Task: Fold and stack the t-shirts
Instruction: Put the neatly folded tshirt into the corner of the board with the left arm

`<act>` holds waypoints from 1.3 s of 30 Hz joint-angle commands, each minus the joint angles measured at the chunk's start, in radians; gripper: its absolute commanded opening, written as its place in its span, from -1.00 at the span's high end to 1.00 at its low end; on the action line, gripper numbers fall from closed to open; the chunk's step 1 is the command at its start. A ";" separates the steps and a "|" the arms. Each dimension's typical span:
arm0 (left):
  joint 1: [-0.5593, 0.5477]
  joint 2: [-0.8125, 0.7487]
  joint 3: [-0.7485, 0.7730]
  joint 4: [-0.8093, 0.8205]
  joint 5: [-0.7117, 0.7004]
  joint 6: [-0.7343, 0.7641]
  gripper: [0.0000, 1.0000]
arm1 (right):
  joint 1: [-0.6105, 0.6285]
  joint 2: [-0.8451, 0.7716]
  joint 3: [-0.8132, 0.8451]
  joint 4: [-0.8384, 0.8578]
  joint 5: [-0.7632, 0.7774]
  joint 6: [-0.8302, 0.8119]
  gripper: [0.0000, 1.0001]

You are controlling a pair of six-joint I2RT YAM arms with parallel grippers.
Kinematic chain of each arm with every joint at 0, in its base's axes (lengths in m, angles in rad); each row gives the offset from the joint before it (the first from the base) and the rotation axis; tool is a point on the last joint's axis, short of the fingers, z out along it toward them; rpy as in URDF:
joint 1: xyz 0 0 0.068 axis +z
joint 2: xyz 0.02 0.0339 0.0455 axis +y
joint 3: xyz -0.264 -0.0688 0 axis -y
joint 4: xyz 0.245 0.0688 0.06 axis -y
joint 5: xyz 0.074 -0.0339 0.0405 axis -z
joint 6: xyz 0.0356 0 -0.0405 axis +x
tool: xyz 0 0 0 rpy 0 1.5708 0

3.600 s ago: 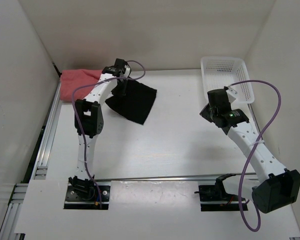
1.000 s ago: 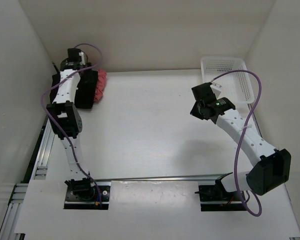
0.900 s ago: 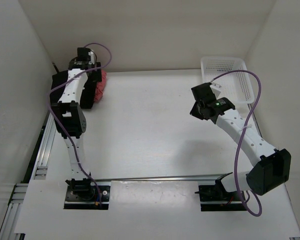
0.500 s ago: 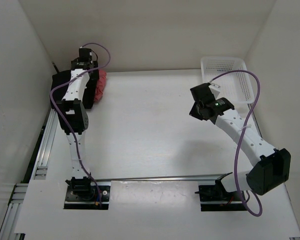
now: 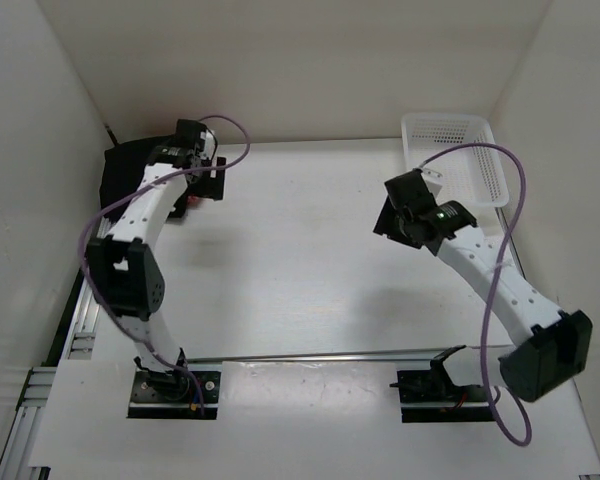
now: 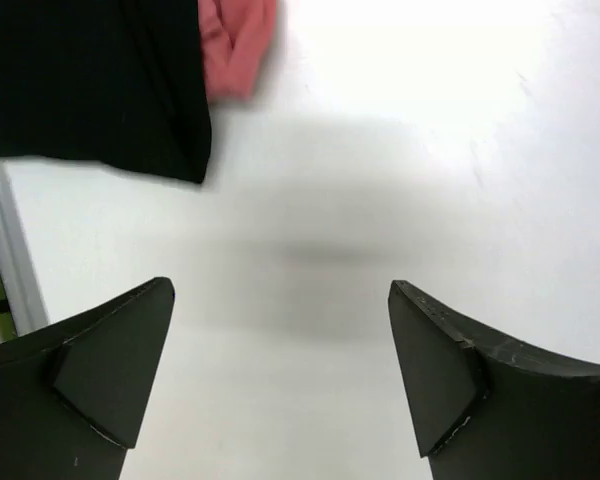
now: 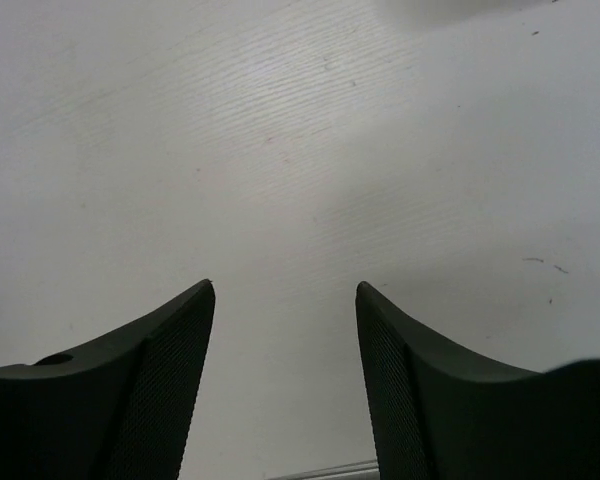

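Note:
A black t-shirt (image 5: 120, 172) lies folded in the far left corner, over a salmon pink t-shirt (image 6: 236, 45) whose edge sticks out beside it. In the left wrist view the black t-shirt (image 6: 85, 85) fills the upper left. My left gripper (image 5: 202, 185) hangs just right of that pile, over bare table. It is open (image 6: 280, 300) and holds nothing. At the right, near the basket, my right gripper (image 5: 392, 215) is also open (image 7: 285, 290), with only white table between its fingers.
A white perforated basket (image 5: 458, 150) stands at the far right corner. White walls close in the table on the left, back and right. A metal rail (image 5: 88, 290) runs along the left edge.
My left gripper has swung right, off the pile of t-shirts, and the black one now shows uncovered. My right gripper has gone from shut to open, and its arm shifted slightly.

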 commanded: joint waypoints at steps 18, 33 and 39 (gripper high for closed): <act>0.034 -1.058 -0.765 -0.332 -0.159 -0.003 -1.00 | 0.030 -0.594 -0.199 -0.297 -0.143 0.137 -0.83; 0.108 -1.350 -0.840 -0.464 -0.090 -0.003 -1.00 | 0.030 -0.634 -0.218 -0.310 -0.174 0.156 -0.85; 0.108 -1.404 -0.830 -0.493 -0.077 -0.003 -1.00 | 0.030 -0.643 -0.236 -0.310 -0.174 0.146 -0.88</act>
